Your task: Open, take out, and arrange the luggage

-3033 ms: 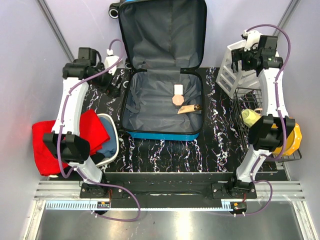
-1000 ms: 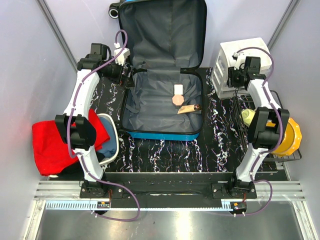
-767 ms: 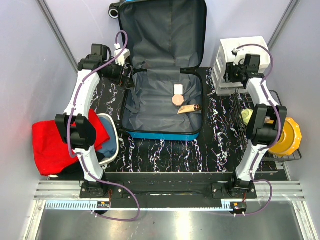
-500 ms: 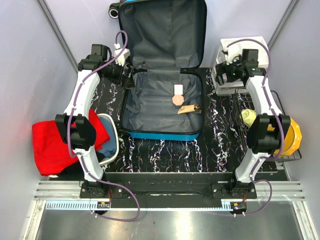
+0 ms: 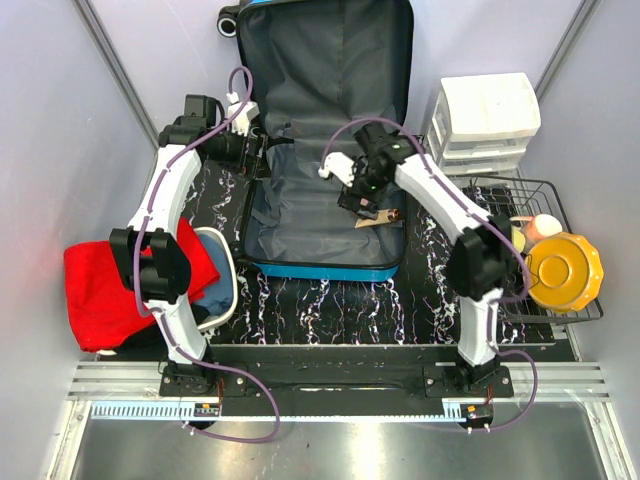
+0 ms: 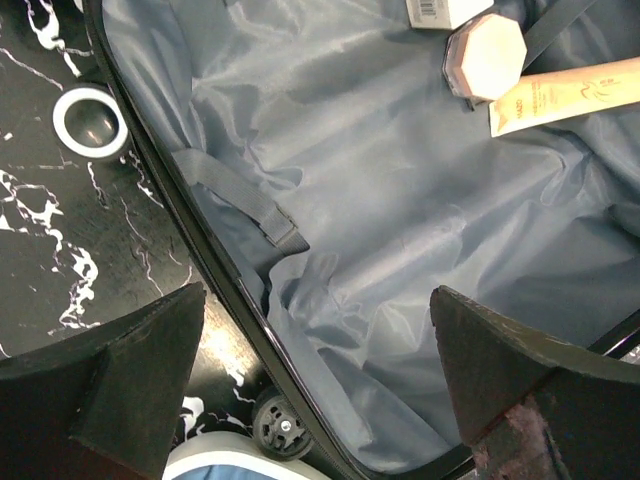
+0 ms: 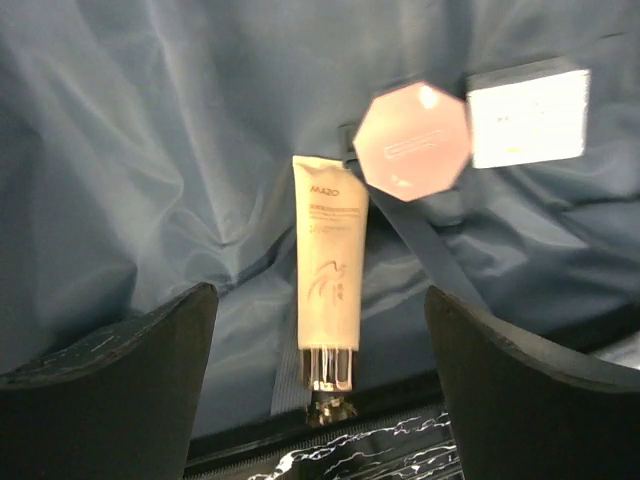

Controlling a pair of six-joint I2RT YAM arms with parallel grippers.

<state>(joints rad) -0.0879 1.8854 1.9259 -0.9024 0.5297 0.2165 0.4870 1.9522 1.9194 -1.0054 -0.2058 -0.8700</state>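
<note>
The right gripper has swung from the white plastic drawer unit at two o'clock to over the bright-blue hard-shell suitcase, which lies open mid-table. Left wrist: the left gripper is spread wide over the suitcase. Right wrist: it gapes wide, apparently clear of a cream plastic tube.

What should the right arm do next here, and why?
Probably lower the right tool straight down onto the cream tube and close. The tool is open, and the tube lies flat on the lining of the open luggage, lined up between the fingers. The pink compact sits close to the tube's top end, so gripping nearer the cap looks safer.
</note>
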